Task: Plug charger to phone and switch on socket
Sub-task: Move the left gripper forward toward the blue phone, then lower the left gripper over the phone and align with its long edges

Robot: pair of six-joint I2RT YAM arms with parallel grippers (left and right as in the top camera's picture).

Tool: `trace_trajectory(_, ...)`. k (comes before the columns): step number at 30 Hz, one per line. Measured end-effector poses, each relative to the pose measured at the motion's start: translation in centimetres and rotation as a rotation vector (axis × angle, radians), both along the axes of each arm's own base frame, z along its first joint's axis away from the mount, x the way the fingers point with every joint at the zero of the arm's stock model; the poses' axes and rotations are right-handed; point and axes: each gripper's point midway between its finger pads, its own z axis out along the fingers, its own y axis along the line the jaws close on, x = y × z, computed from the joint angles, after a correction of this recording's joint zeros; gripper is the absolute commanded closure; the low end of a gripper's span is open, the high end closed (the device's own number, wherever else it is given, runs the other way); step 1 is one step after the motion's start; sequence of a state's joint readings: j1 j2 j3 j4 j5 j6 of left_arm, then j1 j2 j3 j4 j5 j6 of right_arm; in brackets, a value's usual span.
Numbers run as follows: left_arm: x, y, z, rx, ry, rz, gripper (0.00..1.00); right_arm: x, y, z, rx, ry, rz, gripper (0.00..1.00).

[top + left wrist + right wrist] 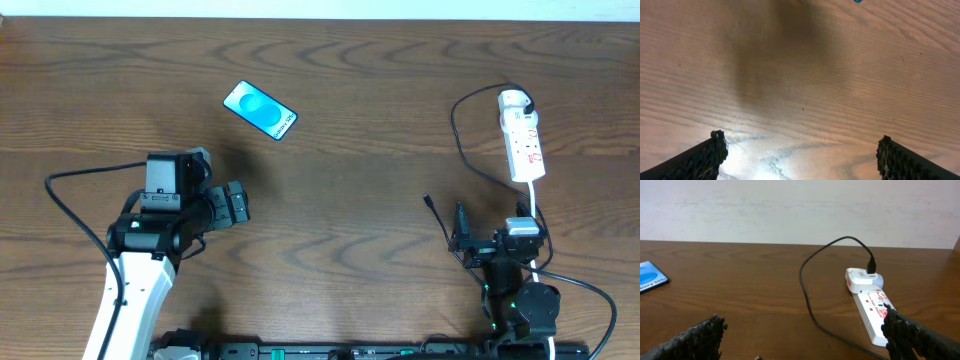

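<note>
Showed left gripper (799,145) and right gripper (802,322) both spread wide, empty, above the bench (350,150); found phone (260,110) lying toward the left, well apart from socket (524,145) at right; traced charger (801,277) from adapter (513,99) on socket, tip loose.

You have bare wooden table (350,150) across the whole middle, open for passage. The phone (260,110) lies flat and alone on the far side, left of centre, free on every side. At far right the power strip (524,145) lies lengthwise. Its charger cable (801,277) loops out leftward, ending near right, and its thick white cord (537,200) trails nearward.
</note>
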State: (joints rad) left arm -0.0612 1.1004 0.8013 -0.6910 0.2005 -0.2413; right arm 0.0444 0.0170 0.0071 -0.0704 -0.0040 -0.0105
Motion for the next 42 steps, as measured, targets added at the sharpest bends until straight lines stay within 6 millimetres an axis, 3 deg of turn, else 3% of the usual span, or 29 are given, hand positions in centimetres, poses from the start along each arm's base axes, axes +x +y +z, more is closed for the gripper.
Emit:
trace_trajectory(9, -0.4, -1.5, 0.6, -0.106, 0.034, 0.01, 0.02, 0.0, 0.0, 0.0, 0.0, 0.0, 0.0, 0.01)
trace_trajectory(14, 1.5, -0.7, 4.6, -0.074, -0.01, 0.059, 0.02, 0.0, 0.0, 0.0, 0.0, 0.0, 0.0, 0.01)
trace_trajectory(16, 2.9, -0.2, 6.6, -0.05, -0.043, 0.085, 0.02, 0.0, 0.0, 0.0, 0.0, 0.0, 0.0, 0.01)
trace_trajectory(21, 6.4, 0.2, 9.6, -0.027, -0.076, 0.106, 0.02, 0.0, 0.0, 0.0, 0.0, 0.0, 0.0, 0.01)
trace_trajectory(33, 15.0, 0.6, 12.7, -0.027, -0.115, 0.203, 0.02, 0.0, 0.0, 0.0, 0.0, 0.0, 0.0, 0.01)
trace_trajectory(39, 19.7, 0.7, 13.0, -0.058, -0.139, 0.279, 0.02, 0.0, 0.0, 0.0, 0.0, 0.0, 0.0, 0.01)
trace_trajectory(42, 22.3, 0.4, 11.4, -0.083, -0.144, 0.324, 0.02, 0.0, 0.0, 0.0, 0.0, 0.001, 0.0, 0.01)
